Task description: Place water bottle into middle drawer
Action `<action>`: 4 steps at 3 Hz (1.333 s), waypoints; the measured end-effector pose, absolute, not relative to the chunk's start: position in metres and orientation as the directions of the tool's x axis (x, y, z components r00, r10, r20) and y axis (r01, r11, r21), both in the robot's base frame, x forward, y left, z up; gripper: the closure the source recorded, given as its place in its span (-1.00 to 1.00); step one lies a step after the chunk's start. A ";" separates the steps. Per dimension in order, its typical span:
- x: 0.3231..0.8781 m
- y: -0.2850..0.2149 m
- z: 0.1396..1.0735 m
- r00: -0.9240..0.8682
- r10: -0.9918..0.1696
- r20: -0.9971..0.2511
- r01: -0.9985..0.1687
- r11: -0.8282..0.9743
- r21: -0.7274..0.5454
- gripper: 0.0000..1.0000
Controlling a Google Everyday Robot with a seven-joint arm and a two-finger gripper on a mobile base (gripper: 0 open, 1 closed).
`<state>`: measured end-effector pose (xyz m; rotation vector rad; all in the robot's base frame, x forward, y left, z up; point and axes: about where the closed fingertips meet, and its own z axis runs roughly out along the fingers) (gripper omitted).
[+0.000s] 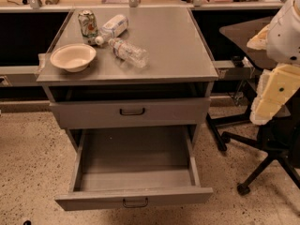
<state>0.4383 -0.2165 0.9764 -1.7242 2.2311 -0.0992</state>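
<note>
Water bottle lies on its side on the cabinet top, well off to the left of the gripper, which is fully open, while the middle drawer, below-left of it, stands pulled open, seemingly readied to receive the bottle.

Warm, rather dim light is falling from above and sheening softly across the desk top. Deep shadow is pooling in the gap beneath it and darkening the middle drawer. The claw, at the right edge, is glowing pale yellow.
</note>
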 end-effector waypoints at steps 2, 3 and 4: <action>0.486 -0.184 0.982 -0.203 -0.957 -0.206 -0.927 0.256 -0.276 -1.00; 0.535 -0.145 0.991 -0.175 -0.961 -0.213 -0.925 0.235 -0.300 -1.00; 0.603 -0.092 0.968 -0.206 -0.952 -0.227 -0.925 0.265 -0.274 -1.00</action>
